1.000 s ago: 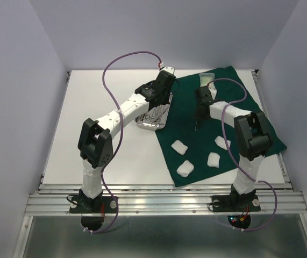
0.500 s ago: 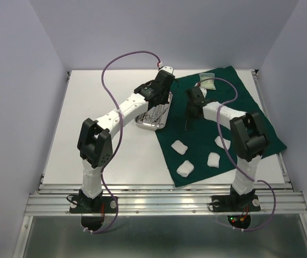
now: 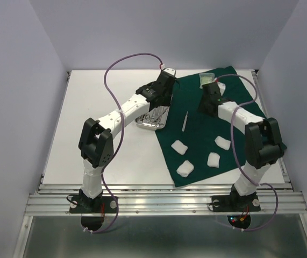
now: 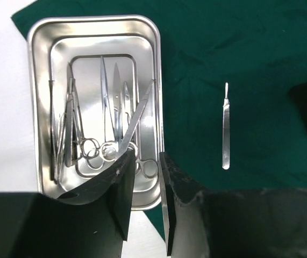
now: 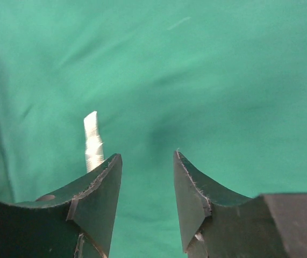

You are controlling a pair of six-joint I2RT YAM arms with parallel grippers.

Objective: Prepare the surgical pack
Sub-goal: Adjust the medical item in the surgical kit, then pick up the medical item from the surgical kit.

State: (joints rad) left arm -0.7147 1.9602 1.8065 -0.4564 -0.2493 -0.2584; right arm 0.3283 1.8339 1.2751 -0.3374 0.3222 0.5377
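Dark green cloth, the drape (image 3: 199,137), covered the right part of the white counter (image 3: 78,107). The steel tray (image 4: 32,107) sat at the drape's left edge; whether its right side rested on the cloth or only met it could not be told. In the tray lay several scissor-like forceps (image 4: 80,134) side by side, their ring handles toward the left hand (image 4: 145,183). That hand hung above the ring-handle end of the tray, its two fingers apart and grasping nothing.

A slim steel tool (image 4: 226,129) lay flat on the drape, just right of the tray and apart from it. In the top view it lay between the tray and the right hand (image 3: 207,103), touching neither. The right hand (image 5: 145,161) was poised over bare green cloth with its fingers spread and nothing between them. A white strip (image 5: 93,142) showed partly behind one finger; what it was could not be told.

Four white gauze pads (image 3: 179,146) lay loosely grouped on the near half of the drape, well apart from both hands. The pale packet (image 3: 207,79) lay at the drape's far edge, just beyond the right hand.
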